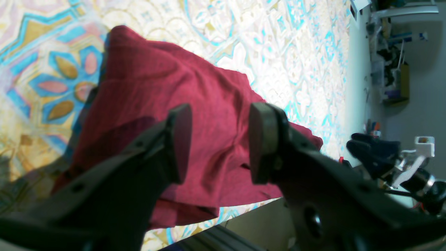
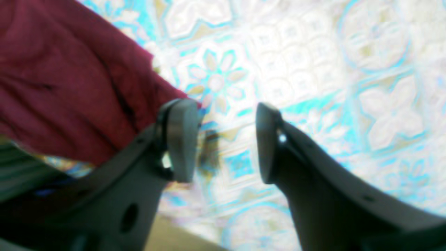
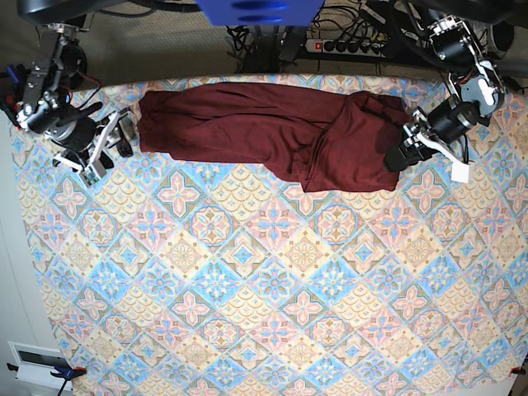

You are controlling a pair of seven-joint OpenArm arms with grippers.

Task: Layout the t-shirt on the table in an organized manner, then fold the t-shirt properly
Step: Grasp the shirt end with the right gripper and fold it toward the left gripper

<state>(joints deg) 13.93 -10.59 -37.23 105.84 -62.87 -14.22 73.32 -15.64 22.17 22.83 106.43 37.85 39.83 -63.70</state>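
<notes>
The dark maroon t-shirt (image 3: 272, 132) lies stretched along the far edge of the table (image 3: 247, 289), wrinkled, with its right part bunched in folds. My left gripper (image 3: 398, 155) is at the shirt's right end. In the left wrist view it (image 1: 221, 143) is open, with its jaws spread well above the fabric (image 1: 195, 90) and nothing between them. My right gripper (image 3: 126, 134) is at the shirt's left end. In the right wrist view it (image 2: 223, 139) is open over the patterned cloth (image 2: 313, 69), beside the shirt's edge (image 2: 69, 76).
A power strip and cables (image 3: 346, 41) lie behind the table's far edge. A blue object (image 3: 256, 10) hangs at top centre. A white box (image 3: 33, 359) sits off the table's front left corner. Shelves and clutter (image 1: 393, 69) stand beyond the table edge.
</notes>
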